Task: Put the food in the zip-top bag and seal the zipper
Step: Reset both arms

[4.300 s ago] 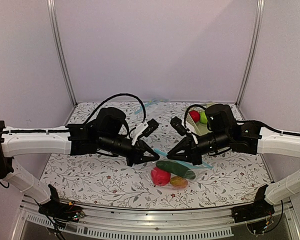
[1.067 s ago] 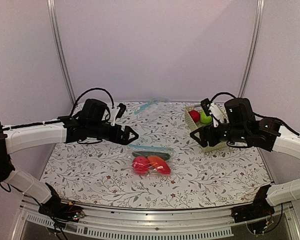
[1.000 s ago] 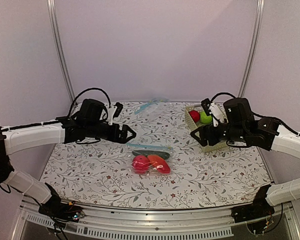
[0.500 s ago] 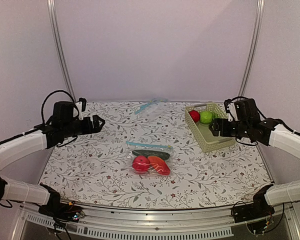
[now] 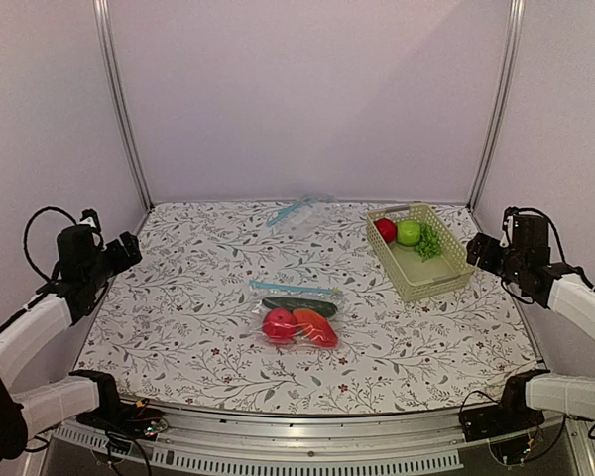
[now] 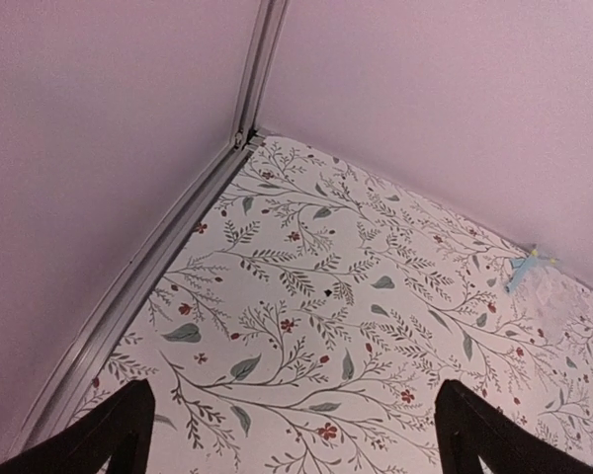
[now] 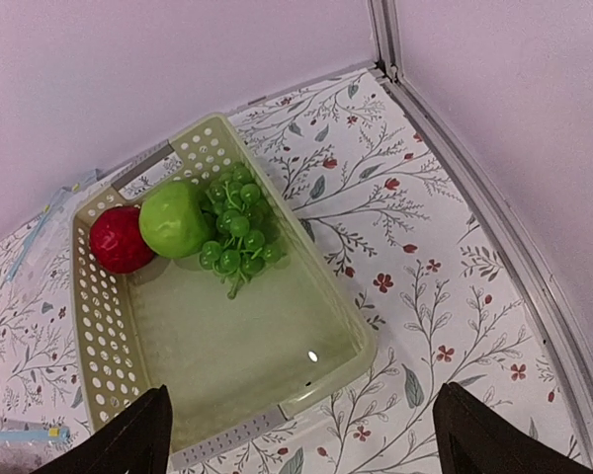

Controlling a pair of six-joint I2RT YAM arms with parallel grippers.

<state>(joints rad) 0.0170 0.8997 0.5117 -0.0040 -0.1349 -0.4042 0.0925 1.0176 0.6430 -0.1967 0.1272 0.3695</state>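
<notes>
Bag [image 5: 290, 297] holding food [image 5: 279, 324], left of basket [image 5: 423, 285], right tool [image 5: 474, 248] right of basket — spread, left tool [image 5: 129, 246] far left — spread.

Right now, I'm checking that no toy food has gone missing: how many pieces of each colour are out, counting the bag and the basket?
Red: 2 (centre fruit, basket fruit)
Orange-red: 1 (oval piece)
Green: 3 (cucumber, apple, grape bunch)
Total: 6
</notes>
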